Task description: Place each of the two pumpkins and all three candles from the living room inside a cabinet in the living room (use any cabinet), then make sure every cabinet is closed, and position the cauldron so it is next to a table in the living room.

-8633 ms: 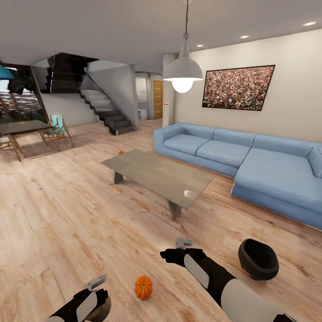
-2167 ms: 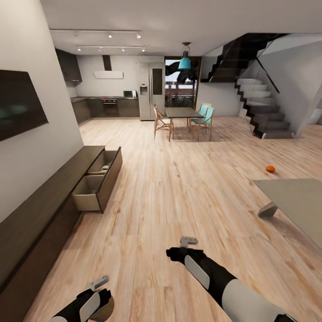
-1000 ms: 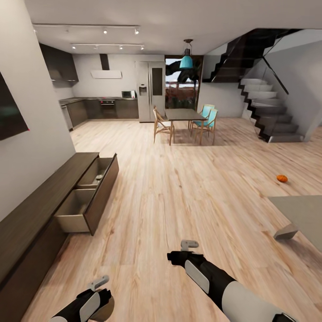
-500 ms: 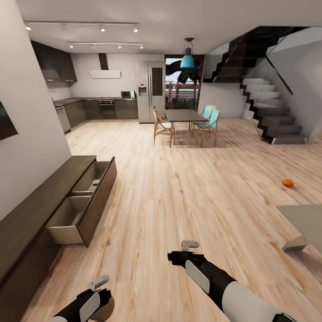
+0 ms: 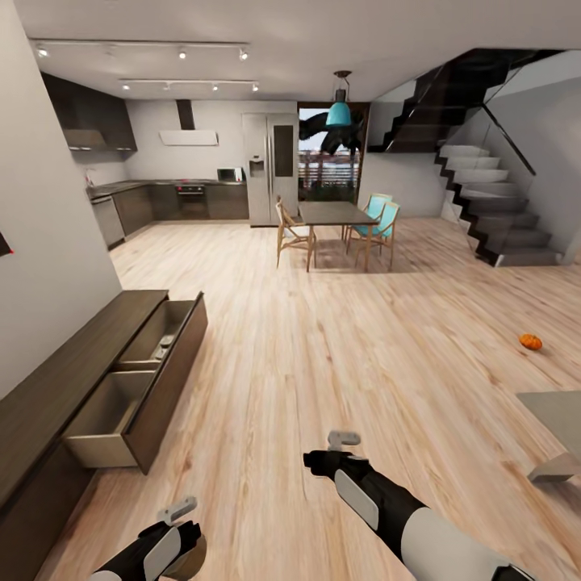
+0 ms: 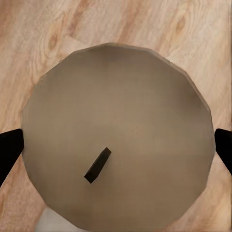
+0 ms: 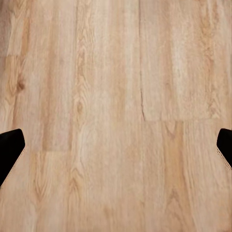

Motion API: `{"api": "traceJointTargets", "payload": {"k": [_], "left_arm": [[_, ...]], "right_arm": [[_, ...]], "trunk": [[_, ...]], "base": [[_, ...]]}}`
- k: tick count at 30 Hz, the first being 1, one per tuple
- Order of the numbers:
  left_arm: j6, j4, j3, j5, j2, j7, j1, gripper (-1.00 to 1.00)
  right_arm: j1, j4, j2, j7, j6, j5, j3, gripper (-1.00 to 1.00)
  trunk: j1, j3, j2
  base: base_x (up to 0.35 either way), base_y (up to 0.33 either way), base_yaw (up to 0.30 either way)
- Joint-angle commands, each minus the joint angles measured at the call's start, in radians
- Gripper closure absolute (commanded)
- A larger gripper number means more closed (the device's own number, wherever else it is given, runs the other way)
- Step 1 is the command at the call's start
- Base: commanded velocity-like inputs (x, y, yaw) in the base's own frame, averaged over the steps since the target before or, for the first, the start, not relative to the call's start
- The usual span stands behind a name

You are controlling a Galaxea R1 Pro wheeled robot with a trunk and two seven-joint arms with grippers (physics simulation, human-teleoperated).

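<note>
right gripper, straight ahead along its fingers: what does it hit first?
Probably the wooden floor. The right gripper looks straight onto bare planks between its open fingertips, with nothing in front of them there. How far off the floor lies is unclear.

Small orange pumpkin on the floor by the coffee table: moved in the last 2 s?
No. The small orange pumpkin keeps its spot on the floor beyond the grey coffee table's corner; only the camera has shifted.

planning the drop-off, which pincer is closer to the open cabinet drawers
Left. The left pincer sits low on the same side as the cabinet, just short of its near open drawer; the right pincer is farther out over the floor.
</note>
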Motion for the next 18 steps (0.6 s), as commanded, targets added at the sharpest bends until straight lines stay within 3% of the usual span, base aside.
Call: {"api": "traceJointTargets", "payload": {"k": [1,18], "left_arm": [[0.005,-0.003,-0.008,0.007,0.001,0.006,0.0,1.0],[0.004,-0.003,-0.008,0.005,-0.005,0.006,0.0,1.0]], "right_arm": [[-0.001,-0.002,-0.001,-0.008,0.001,-0.007,0.006,-1.0],[-0.001,-0.002,0.001,-0.008,-0.001,-0.014,0.006,-1.0]], "trunk": [[0.001,0.001,-0.001],[0.001,0.021,-0.001]], "base": [[0.329,0.0,0.0],[0.329,0.0,0.007]]}}
